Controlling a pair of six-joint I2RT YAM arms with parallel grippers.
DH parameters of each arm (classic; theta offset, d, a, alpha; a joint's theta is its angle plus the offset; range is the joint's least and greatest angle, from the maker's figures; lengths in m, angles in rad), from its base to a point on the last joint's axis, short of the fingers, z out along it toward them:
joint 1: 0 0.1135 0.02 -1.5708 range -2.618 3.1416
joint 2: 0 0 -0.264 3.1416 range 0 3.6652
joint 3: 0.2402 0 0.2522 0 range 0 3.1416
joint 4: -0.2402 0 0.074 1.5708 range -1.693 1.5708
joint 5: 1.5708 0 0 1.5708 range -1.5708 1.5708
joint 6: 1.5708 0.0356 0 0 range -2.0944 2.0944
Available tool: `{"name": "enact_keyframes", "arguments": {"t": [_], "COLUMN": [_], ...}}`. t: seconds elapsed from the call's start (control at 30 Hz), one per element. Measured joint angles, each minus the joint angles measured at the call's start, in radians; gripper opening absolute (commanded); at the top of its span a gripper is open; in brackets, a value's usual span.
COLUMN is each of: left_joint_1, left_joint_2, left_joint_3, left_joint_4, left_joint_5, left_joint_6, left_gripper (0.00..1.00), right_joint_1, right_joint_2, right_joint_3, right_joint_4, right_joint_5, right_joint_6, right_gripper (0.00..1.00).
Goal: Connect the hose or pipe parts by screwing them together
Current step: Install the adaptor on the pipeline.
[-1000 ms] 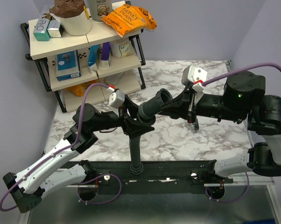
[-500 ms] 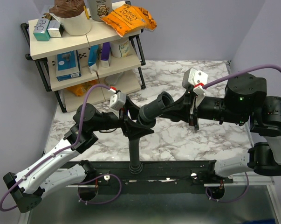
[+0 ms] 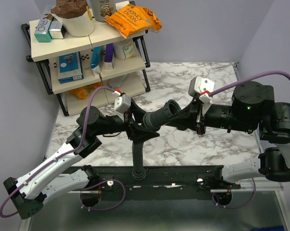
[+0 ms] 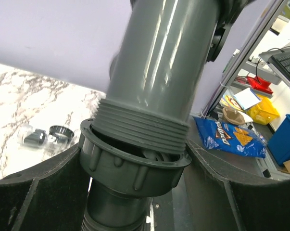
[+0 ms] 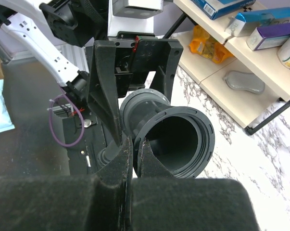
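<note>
Pipe fitting (image 3: 157, 117) axis runs lower-left to upper-right, mouth facing right gripper (image 3: 182, 113), its jaws pinched on the rim; left gripper (image 3: 135, 128) clamps collar (image 4: 135, 163); shelf rack (image 3: 87, 62) behind.

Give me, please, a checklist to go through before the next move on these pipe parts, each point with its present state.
1. Left claw on the grey nut: ok, its fingers stand on both sides of the nut.
2. Grey pipe screwed fully into the nut: not ok, several thread turns show above it.
3. Pipe straight in the nut: cannot tell.
4. Right claw shut: ok; whether it pinches the mouth rim of the pipe: cannot tell.
5. Small black ring out of the way: ok, it lies on the table, apart from the pipe.
</note>
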Motion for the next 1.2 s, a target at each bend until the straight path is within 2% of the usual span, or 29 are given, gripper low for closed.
{"name": "enact_keyframes", "arguments": {"t": [0.43, 1.2], "left_joint_1": [0.000, 0.003], "left_joint_2": [0.010, 0.023], "left_joint_3": [0.001, 0.001], "left_joint_4": [0.002, -0.075], "left_joint_5": [-0.016, -0.054], "left_joint_6": [0.002, 0.099], "left_gripper": [0.00, 0.00], "right_joint_1": [0.013, 0.043], "right_joint_2": [-0.003, 0.111], "right_joint_3": [-0.006, 0.092], "right_joint_4": [-0.021, -0.117], "right_joint_5": [0.023, 0.122], "right_joint_6": [0.009, -0.003], "right_gripper": [0.01, 0.01]}}
